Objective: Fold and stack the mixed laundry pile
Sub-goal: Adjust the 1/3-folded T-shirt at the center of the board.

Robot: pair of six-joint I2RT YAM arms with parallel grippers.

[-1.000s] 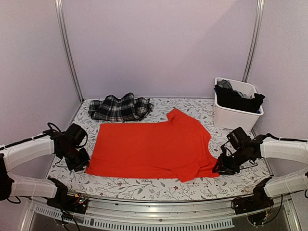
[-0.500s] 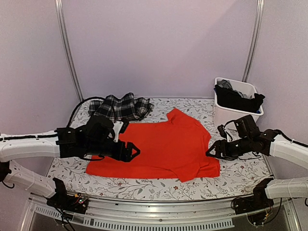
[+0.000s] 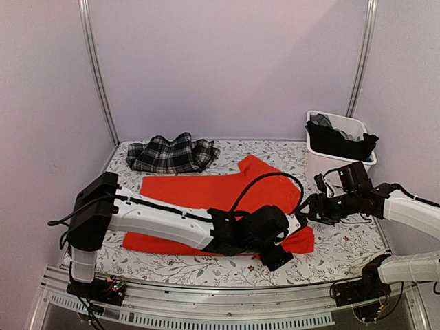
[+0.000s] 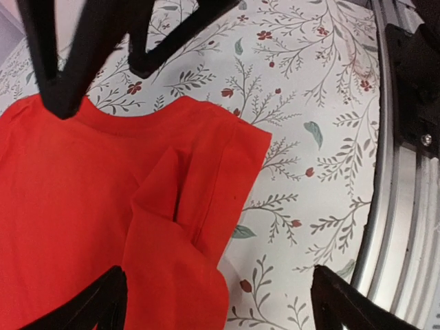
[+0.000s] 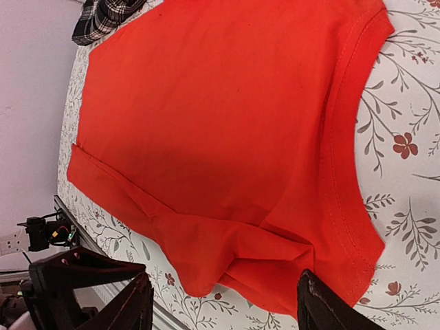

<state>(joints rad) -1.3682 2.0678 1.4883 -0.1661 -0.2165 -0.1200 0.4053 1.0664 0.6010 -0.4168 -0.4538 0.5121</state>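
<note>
The bright orange-red shirt (image 3: pixel 199 196) of the mixed laundry pile lies flat in the middle of the table. My left arm reaches across it to its front right sleeve (image 4: pixel 165 227). There my left gripper (image 3: pixel 278 253) (image 4: pixel 220 309) hangs open above the sleeve's edge, holding nothing. My right gripper (image 3: pixel 304 210) (image 5: pixel 223 309) is open too, just right of the same sleeve (image 5: pixel 261 254) and empty. The plaid garment (image 3: pixel 172 155) lies crumpled at the back left. Dark garments (image 3: pixel 340 141) fill the bin.
The white plastic bin (image 3: pixel 337 168) stands at the back right, close behind my right arm. A floral tablecloth (image 3: pixel 344 247) covers the table. The metal rail (image 4: pixel 402 172) of the table's near edge runs just beside my left gripper.
My left arm swept from the shirt's left edge across to its front right sleeve, and its jaws opened wide. My right gripper opened a little and shifted back off the shirt's right corner.
</note>
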